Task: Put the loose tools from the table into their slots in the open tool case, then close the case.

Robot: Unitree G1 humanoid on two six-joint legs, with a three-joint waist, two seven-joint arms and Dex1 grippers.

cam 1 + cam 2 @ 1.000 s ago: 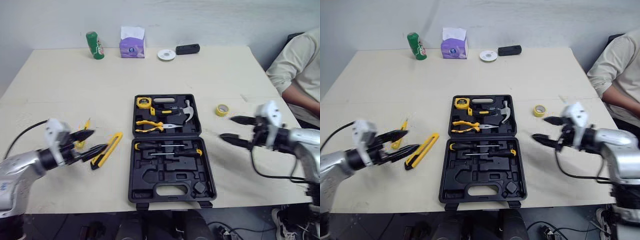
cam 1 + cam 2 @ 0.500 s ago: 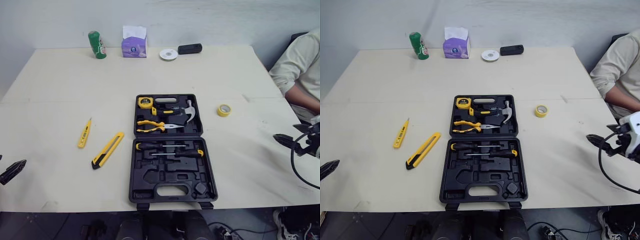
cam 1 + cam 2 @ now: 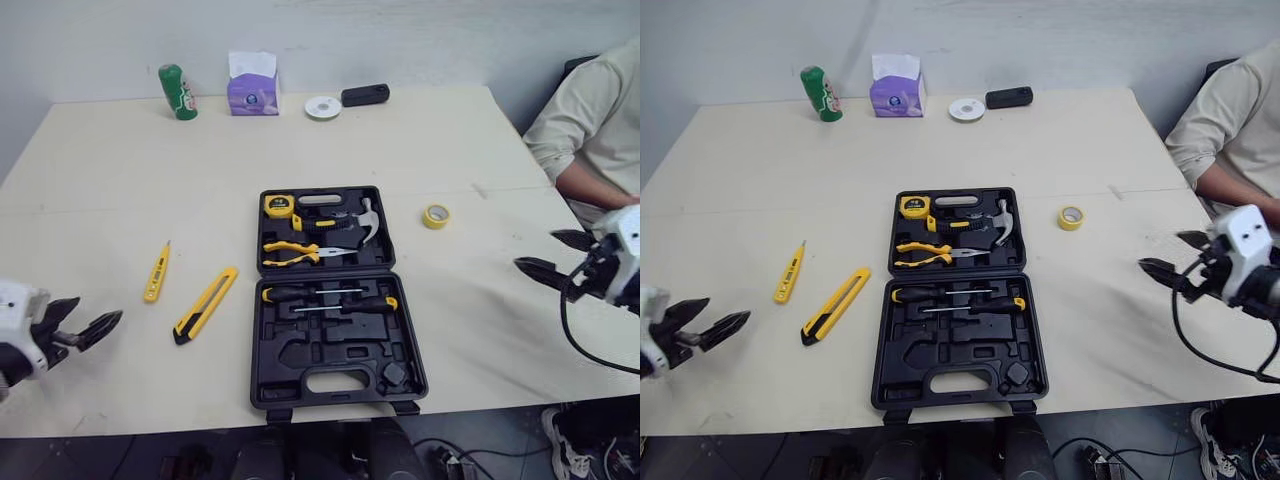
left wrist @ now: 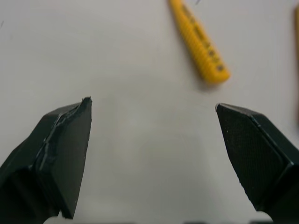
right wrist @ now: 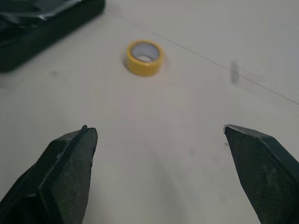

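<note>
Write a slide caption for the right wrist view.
Open right claw over the table, aimed at the yellow tape roll near the tool case.

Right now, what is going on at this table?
A humanoid robot is meant to put tools into the open tool case on the table. Its left gripper and right gripper hover near the table's sides, fingers open, holding nothing. A yellow utility knife and a yellow screwdriver lie loose left of the case, a yellow tape roll right of it.
</note>
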